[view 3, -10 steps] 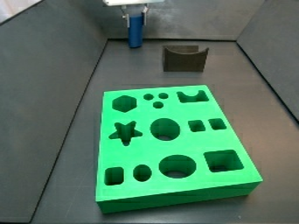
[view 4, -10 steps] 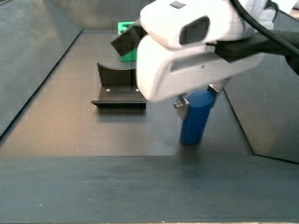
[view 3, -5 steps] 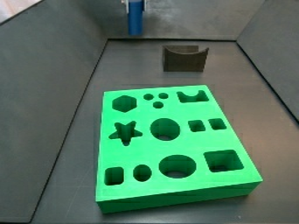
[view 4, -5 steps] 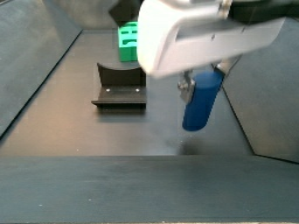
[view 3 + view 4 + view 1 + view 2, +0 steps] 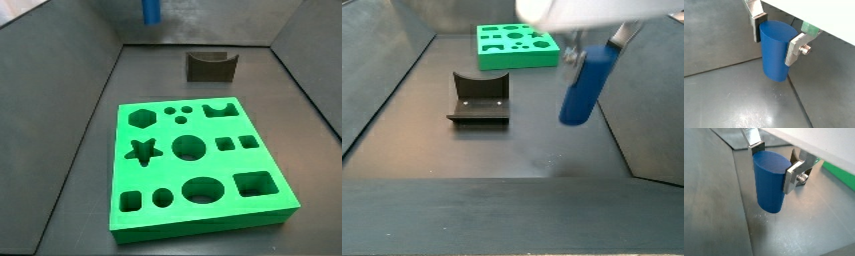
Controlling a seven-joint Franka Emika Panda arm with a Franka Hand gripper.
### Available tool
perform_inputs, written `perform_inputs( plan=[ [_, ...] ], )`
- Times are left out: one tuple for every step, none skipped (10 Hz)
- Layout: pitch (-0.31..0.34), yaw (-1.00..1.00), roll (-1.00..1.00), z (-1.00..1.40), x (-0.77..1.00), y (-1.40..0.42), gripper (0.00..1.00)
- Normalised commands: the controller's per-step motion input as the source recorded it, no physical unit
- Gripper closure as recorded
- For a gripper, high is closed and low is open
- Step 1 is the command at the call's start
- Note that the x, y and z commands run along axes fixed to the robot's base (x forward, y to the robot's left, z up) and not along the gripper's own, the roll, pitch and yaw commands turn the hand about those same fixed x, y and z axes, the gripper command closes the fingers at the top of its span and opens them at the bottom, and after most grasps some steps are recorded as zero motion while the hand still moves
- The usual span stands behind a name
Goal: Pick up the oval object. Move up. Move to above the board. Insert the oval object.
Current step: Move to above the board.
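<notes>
The oval object point(image 5: 775, 52) is clamped near its top between the fingers point(image 5: 795, 47) of the end effector point(image 5: 771, 162) and hangs clear of the floor. It is judged rigid, light and smooth, so slipping is possible. The board point(image 5: 516, 46) lies well apart.

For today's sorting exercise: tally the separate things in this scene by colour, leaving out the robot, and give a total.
Blue: 1, the oval object, clamped in the gripper and lifted off the floor.
Green: 1, the board.
Dark: 1, the fixture on the floor.
Total: 3
</notes>
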Motion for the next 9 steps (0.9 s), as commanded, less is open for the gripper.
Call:
perform_inputs(
  plan=[
    [0.048, 0.05, 0.08, 1.00, -0.16, -0.03, 1.00],
    [0.073, 0.05, 0.09, 1.00, -0.16, -0.03, 1.00],
    [0.084, 0.04, 0.09, 1.00, -0.15, -0.03, 1.00],
    [0.075, 0.04, 0.08, 1.00, -0.14, -0.03, 1.00],
    [0.071, 0.03, 0.07, 1.00, -0.13, -0.02, 1.00],
    [0.073, 0.03, 0.06, 1.00, -0.12, -0.02, 1.00],
    [0.085, 0.03, 0.05, 1.00, -0.10, -0.01, 1.00],
    [0.097, 0.03, 0.05, 1.00, -0.09, -0.01, 1.00],
    [0.100, 0.03, 0.04, 0.98, -0.06, -0.01, 1.00]
  ],
)
